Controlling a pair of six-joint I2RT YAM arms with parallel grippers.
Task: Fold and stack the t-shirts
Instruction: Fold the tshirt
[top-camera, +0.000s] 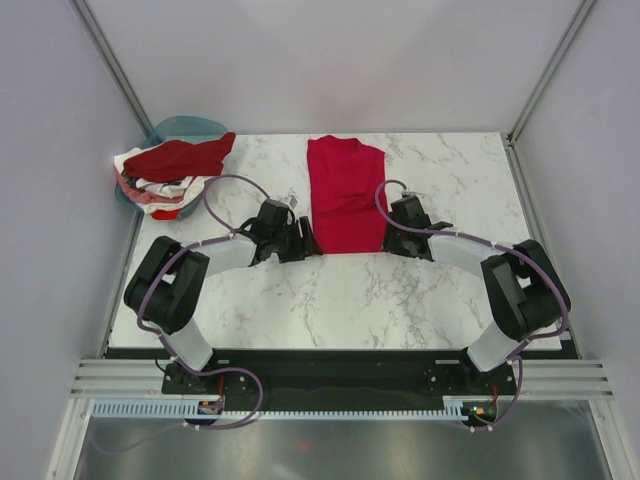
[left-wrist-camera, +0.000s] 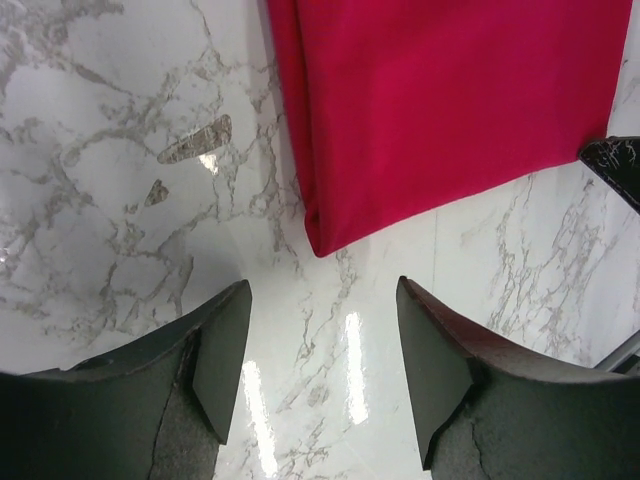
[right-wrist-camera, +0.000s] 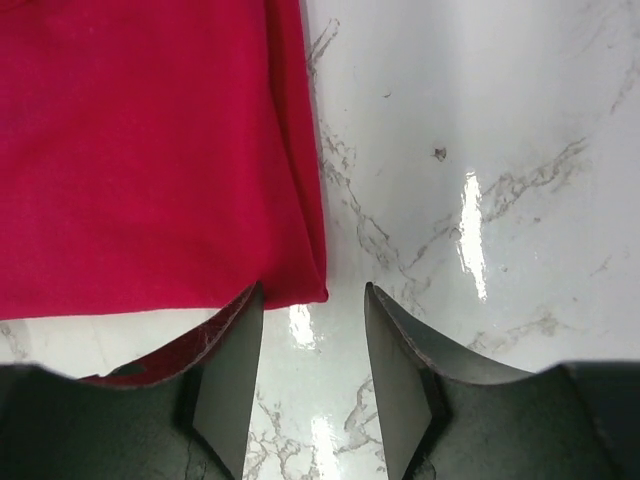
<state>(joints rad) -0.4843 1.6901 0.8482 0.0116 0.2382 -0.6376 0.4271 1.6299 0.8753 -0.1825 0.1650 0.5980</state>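
Top external view shows a crimson shirt lying flat on the marble bench, folded into a long strip that runs straight away from both pairs of jaws. Its near hem spans the space between them. The left jaws sit at the hem's left corner and the right jaws at its right corner, each pair low over the bench and pointing inward at the cloth.

Left wrist view: the left jaws stand spread and grasp nothing. The shirt has its corner just ahead of their gap, about in line with its middle and short of the fingers. Only bare bench shows between the two tips. The folded side edge runs on ahead, with the cloth spreading off to its right.

Right wrist view: the right jaws are likewise released and parted. The corner of the shirt lies in the mouth of their gap, beside the left-hand tip, whose point overlaps the hem. Whether that tip touches the cloth I cannot tell. Bare bench lies ahead of the right-hand tip.

A pile of other shirts lies well to the left of the left jaws and farther out. It is dark red on top, with white and coral pink beneath, and rests on a teal basin.
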